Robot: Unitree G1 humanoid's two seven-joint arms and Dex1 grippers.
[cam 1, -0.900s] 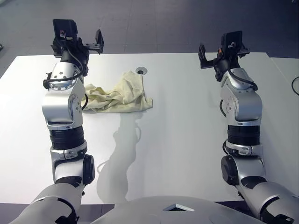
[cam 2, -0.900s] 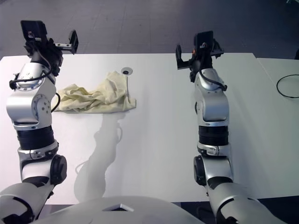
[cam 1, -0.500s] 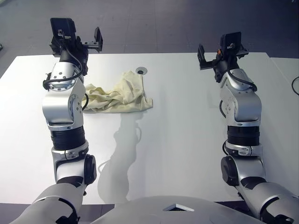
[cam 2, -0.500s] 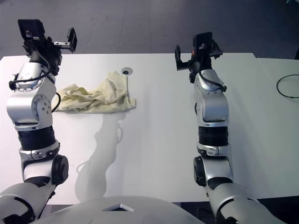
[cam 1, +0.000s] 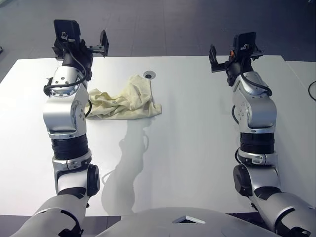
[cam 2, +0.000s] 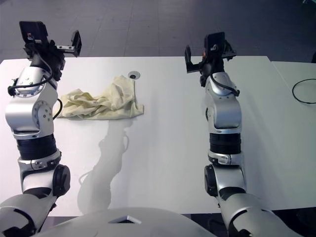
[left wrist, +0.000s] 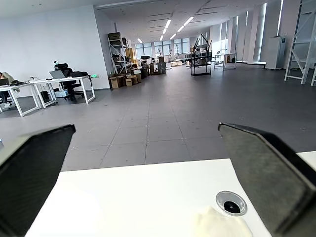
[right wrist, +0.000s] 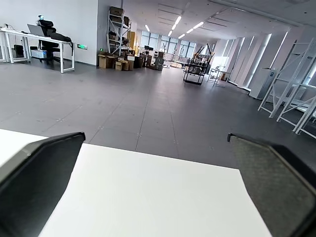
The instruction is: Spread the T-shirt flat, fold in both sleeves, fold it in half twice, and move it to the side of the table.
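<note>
A pale yellow T-shirt (cam 1: 126, 102) lies crumpled in a heap on the white table (cam 1: 197, 128), left of the middle. A corner of it also shows in the left wrist view (left wrist: 219, 224). My left gripper (cam 1: 85, 45) is raised above the table's far left, behind and left of the shirt. It is open (left wrist: 145, 129) with nothing between its fingers. My right gripper (cam 1: 228, 55) is raised over the far right part of the table, well away from the shirt. It is open too (right wrist: 155, 136) and holds nothing.
A round cable hole (cam 1: 149, 74) sits in the table just behind the shirt. A black cable loop (cam 2: 303, 91) lies on the neighbouring table at the right. Bare tabletop spreads in front of and to the right of the shirt.
Almost nothing differs; the left arm has shifted very slightly, and the shirt and right arm stay as they were.
</note>
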